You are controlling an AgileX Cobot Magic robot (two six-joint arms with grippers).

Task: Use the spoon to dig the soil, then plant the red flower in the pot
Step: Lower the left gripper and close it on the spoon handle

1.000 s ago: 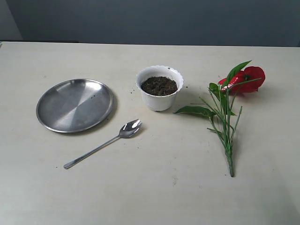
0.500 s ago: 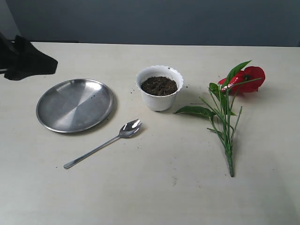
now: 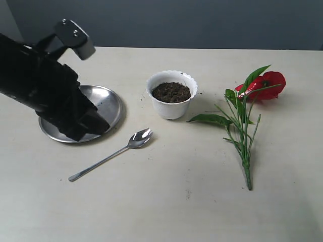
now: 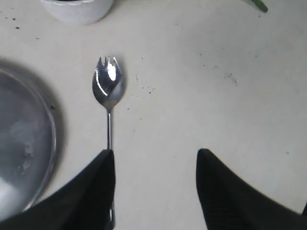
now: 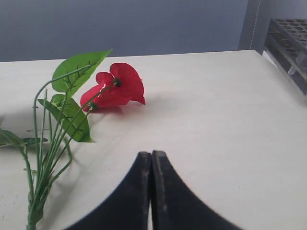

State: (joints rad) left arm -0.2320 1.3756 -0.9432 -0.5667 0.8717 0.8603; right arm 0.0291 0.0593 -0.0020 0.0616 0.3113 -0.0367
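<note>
Your left hand point(image 4: 156, 153), fingers point(image 4: 96, 191) spread, hangs above the slim shiny steel spoon point(image 4: 108, 88) lying flat on the bench point(image 4: 201, 96) just beside the round steel plate point(image 3: 108, 103); its thin handle sits under one finger, not between both, so closing now could miss or skid it.

Pale beige tabletop point(image 3: 176, 212), dark blue-grey wall point(image 3: 176, 22)

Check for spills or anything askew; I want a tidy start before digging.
Only minor: a few dark crumbs lie scattered on the table near the pot and the spoon. The red flower lies flat, unplanted; the pot stands upright, soil inside.
</note>
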